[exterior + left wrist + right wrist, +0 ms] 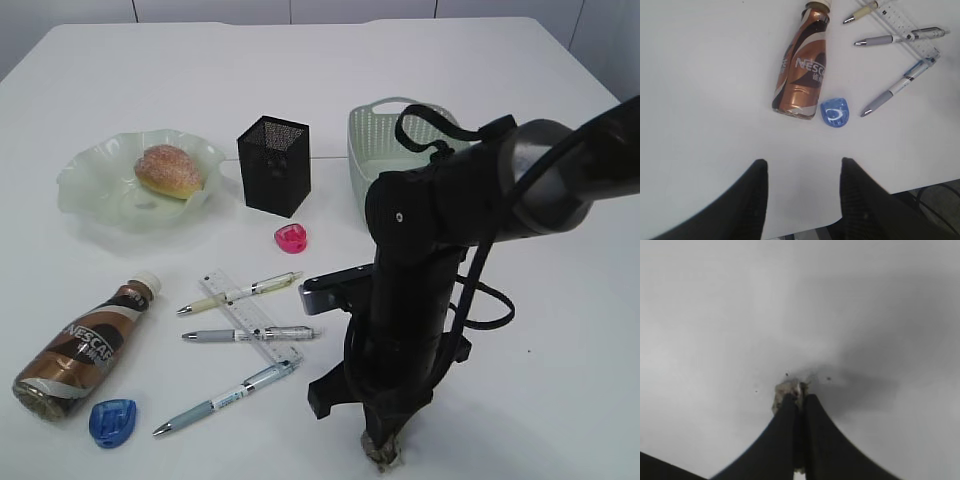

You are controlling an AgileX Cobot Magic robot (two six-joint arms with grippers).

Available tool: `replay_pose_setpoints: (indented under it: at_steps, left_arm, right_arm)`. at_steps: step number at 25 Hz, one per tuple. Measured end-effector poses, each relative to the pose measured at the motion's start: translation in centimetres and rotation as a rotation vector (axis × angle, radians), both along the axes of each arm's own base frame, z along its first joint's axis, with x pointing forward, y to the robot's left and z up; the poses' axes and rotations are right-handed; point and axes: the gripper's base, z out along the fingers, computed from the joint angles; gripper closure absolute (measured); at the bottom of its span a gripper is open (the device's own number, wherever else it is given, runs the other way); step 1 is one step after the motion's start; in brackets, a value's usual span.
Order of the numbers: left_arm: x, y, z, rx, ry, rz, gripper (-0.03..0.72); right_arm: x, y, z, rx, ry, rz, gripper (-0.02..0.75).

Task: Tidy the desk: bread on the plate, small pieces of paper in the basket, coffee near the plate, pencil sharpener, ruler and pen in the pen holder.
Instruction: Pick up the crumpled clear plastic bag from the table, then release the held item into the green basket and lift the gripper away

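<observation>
We note wide bare white desk [560, 330] at the right and far side, while the left near area is crowded: the glossy brown coffee [85, 347] bottle lies flat by a blue pencil sharpener [111, 421], with the clear ruler [250, 318] and three pens beside. The speckled bread [168, 170] sits on the ruffled green plate [85, 180]; the black mesh pen holder [274, 165] and perforated basket [385, 140] stand behind. The right gripper [797, 396] is pinched tight on a small crumpled paper scrap [787, 390] at the near edge; the left gripper [802, 172] hangs with fingers apart, empty.

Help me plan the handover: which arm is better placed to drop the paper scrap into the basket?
Right. Its fingers are already shut on the paper scrap, and the basket stands on that arm's side; the left gripper hovers open near the coffee.
</observation>
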Motion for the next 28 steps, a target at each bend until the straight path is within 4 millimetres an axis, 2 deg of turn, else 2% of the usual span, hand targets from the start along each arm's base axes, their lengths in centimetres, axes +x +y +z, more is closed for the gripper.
replay_pose_setpoints:
  at_steps: [4,8,12,17,21,25,28]
  left_arm:
    - [0.0,0.0,0.0,0.0,0.0,0.0,0.338]
    - [0.0,0.0,0.0,0.0,0.0,0.0,0.338]
    - [0.0,0.0,0.0,0.0,0.0,0.0,0.338]
    - [0.0,0.0,0.0,0.0,0.0,0.0,0.338]
    - [0.0,0.0,0.0,0.0,0.0,0.0,0.338]
    - [0.0,0.0,0.0,-0.006,0.001,0.0,0.338]
    - [0.0,-0.1,0.0,-0.008,0.001,0.0,0.338]
  right_arm:
    - [0.4,0.4,1.7,-0.003,0.023,0.02,0.743]
    - [1.1,0.9,5.3,0.003,0.019,0.044,0.743]
    - [3.0,1.6,8.6,0.008,-0.085,0.046,0.743]
    - [6.8,1.4,13.9,0.077,-0.275,-0.007,0.743]
    - [11.3,-0.8,17.2,0.125,-0.41,-0.111,0.743]
    - [14.9,-3.3,19.2,0.111,-0.535,-0.201,0.743]
    - [17.2,-4.6,19.4,0.114,-0.585,-0.253,0.743]
